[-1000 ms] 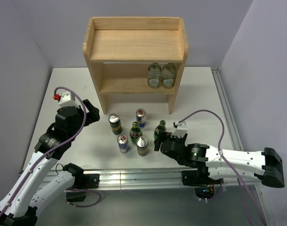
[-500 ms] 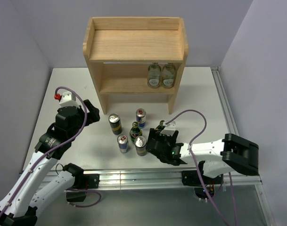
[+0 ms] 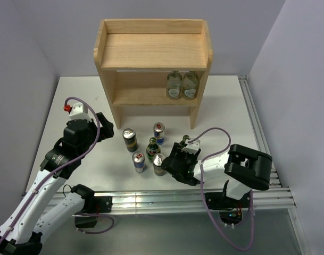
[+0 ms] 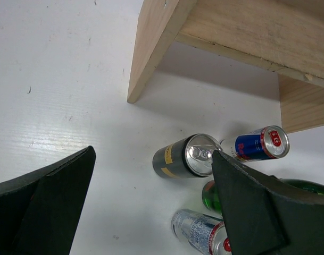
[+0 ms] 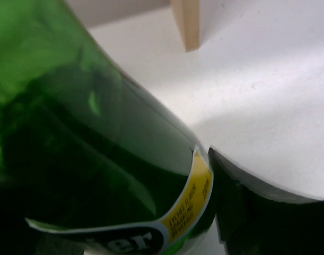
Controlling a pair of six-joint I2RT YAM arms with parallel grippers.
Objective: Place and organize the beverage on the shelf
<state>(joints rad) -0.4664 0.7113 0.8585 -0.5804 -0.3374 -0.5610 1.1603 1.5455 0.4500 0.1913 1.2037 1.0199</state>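
The wooden shelf (image 3: pixel 152 50) stands at the back. Two black-and-gold cans (image 3: pixel 130 139) (image 3: pixel 159 164), two blue-and-silver cans (image 3: pixel 159 132) (image 3: pixel 139 161) and a green bottle (image 3: pixel 153 148) stand grouped in front of it. The second green bottle (image 3: pixel 183 142) stands between the jaws of my right gripper (image 3: pixel 179 154), which has closed on it. In the right wrist view this bottle (image 5: pixel 98 133) fills the frame and one finger (image 5: pixel 257 212) lies next to its label; the other is hidden. My left gripper (image 3: pixel 101 130) is open and empty, left of the cans (image 4: pixel 185 156).
Two pale glass bottles (image 3: pixel 182 85) stand on the shelf's lower tier at the right. The shelf's side panel (image 4: pixel 151 48) is near the left gripper. A metal rail (image 3: pixel 151 199) runs along the near edge, and another (image 3: pixel 257 127) along the right.
My right arm has folded, its elbow swinging left, and its gripper has slid in around the right green bottle. The left arm has hardly moved.
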